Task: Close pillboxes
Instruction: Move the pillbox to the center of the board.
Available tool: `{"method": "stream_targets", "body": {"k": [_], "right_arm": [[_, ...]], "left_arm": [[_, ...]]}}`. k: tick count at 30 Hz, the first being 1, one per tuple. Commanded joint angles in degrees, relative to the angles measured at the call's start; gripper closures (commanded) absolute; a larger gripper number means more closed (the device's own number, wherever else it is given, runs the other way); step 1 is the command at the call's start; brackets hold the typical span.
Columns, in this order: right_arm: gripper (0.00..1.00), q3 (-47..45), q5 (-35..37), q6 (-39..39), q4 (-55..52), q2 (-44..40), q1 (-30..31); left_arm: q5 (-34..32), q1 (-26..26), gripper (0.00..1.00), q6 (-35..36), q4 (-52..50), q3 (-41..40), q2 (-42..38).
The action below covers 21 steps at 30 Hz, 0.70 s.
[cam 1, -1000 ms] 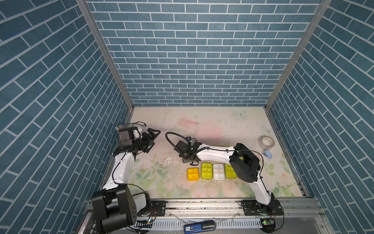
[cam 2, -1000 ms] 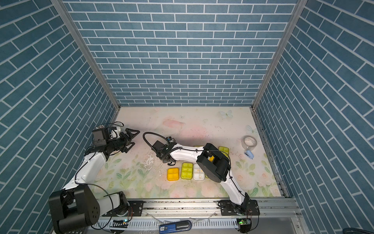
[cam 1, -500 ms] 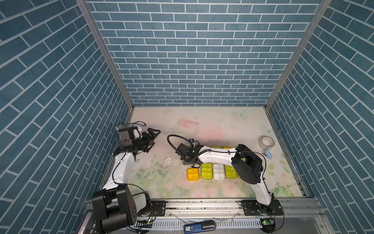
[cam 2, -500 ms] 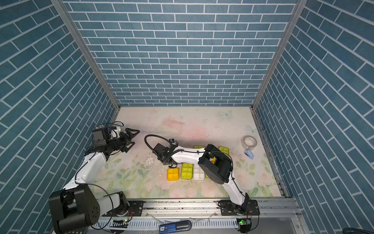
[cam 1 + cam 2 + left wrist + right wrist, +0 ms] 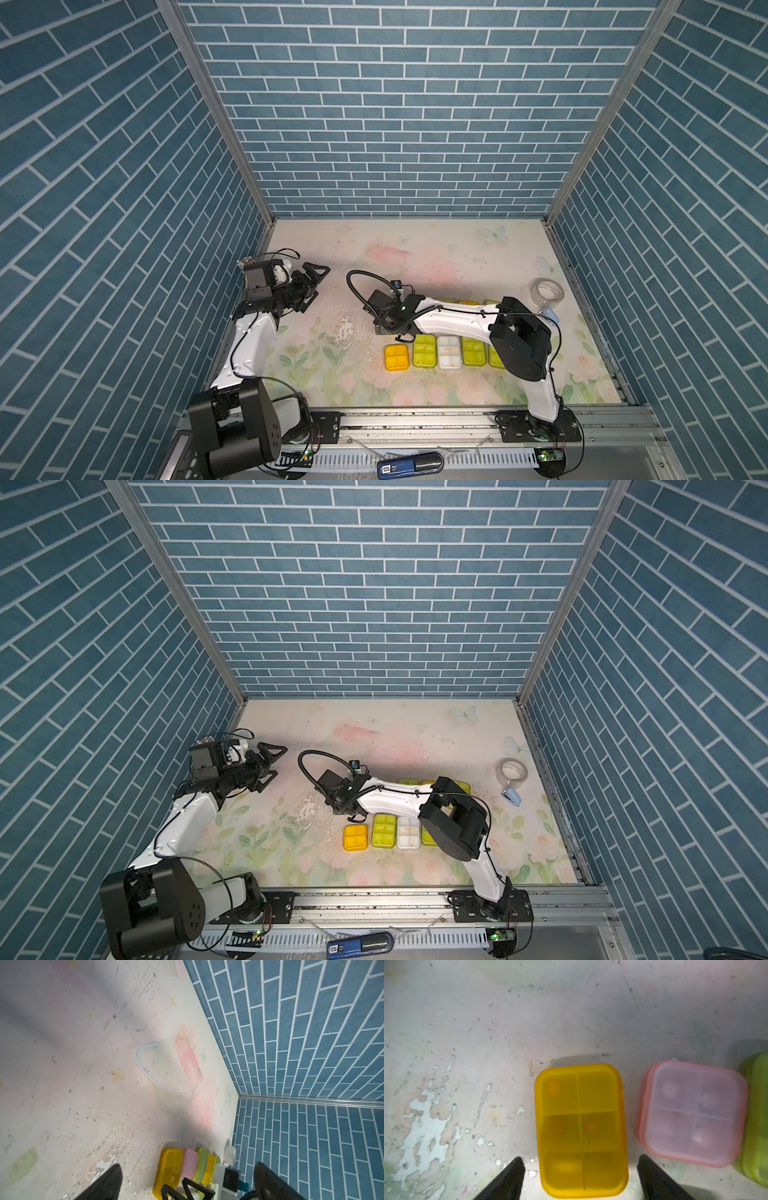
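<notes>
Two rows of pillboxes lie at the middle right. In the front row, an orange pillbox (image 5: 397, 356), a yellow-green one (image 5: 424, 356) and a white one (image 5: 449, 357) show. The back row is partly hidden under my right arm. My right gripper (image 5: 580, 1159) is open and points down over that row's end box, a shut orange pillbox (image 5: 581, 1130). One finger stands on each side of it, with gaps. A shut pink pillbox (image 5: 691, 1113) lies beside it. My left gripper (image 5: 318, 276) hovers open and empty at the far left.
A clear tape roll (image 5: 548, 289) and a small light-blue object (image 5: 550, 314) lie near the right wall. Blue brick walls close in three sides. The mat's print is worn away in a patch (image 5: 345, 328) left of the boxes.
My right jaws have opened wider. The right forearm has swung slightly toward the front, uncovering part of the back row. The left arm has stayed still.
</notes>
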Motion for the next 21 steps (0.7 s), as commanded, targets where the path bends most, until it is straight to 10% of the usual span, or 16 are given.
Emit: {"method": "stream_targets", "body": {"k": [1,11,21], "right_arm": [[0.13,-0.95,2.62,-1.00,-1.31,-4.33,0.10],[0.11,-4.38,6.41,-15.37,-0.08,-19.55,-4.14],[0.09,-15.02,6.03,-35.51,7.56,-43.31,-11.66]], "left_arm": [[1.68,-0.58,0.00,0.33,2.26,-0.93,-0.46],[-1.96,-6.82,0.00,8.61,-3.03,2.57,-5.63],[-27.31,-21.86,0.00,24.29,-14.85,8.39,-16.48]]}}
